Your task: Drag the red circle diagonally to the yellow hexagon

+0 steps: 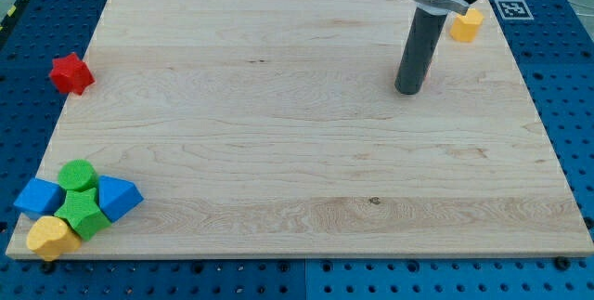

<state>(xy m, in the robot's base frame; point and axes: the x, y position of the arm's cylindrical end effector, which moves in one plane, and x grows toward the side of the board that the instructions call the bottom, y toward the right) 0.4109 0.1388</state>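
The tool is a plain dark rod with nothing to open or close. It holds nothing, and my tip [409, 91] rests on the wooden surface [278, 151], just below and to the view's left of the yellow hexagon [466, 24], touching no visible block. The hexagon sits flat at the surface's top edge with no evident long axis; the red circle cannot be made out in this view.

My tip [410, 91] rests on the bench [278, 151] in its right part, over a third of the way down from the top edge and well in from the right edge. The dark rod stands upright, rising straight from the tip to a wider grey collar cut off at the view's top.
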